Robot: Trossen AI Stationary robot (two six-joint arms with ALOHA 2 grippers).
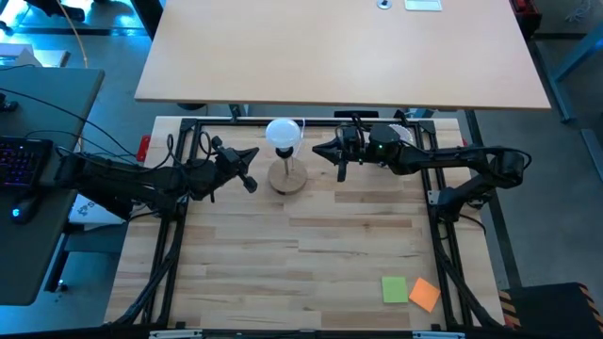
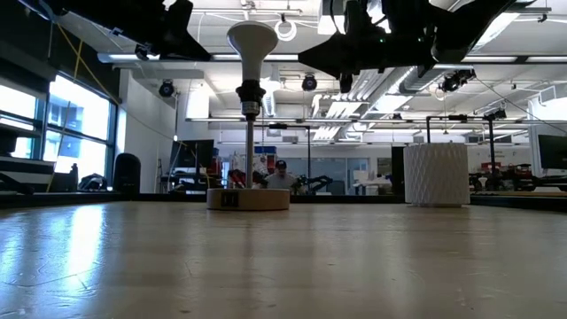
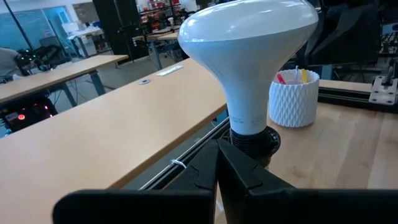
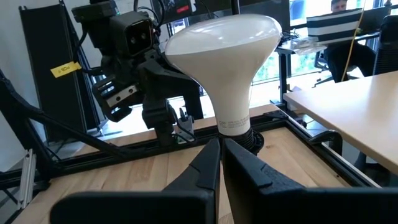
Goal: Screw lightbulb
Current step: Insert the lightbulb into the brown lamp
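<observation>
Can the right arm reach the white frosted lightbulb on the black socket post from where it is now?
Probably yes. The right gripper hangs shut, level with the white frosted lightbulb, with open air between them. The left gripper, also shut, waits on the opposite side and does not block it.

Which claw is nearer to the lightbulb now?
Left, slightly. The left claw sits just beside the lightbulb on its stand; the right claw waits a bit farther on the other side.

No text could be read for certain. A yellow tag (image 4: 64,69) on a dark frame bore illegible marks, faint print ringed the neck of the lightbulb (image 4: 231,124), and the wooden stand (image 2: 248,198) carried a small dark square label.
</observation>
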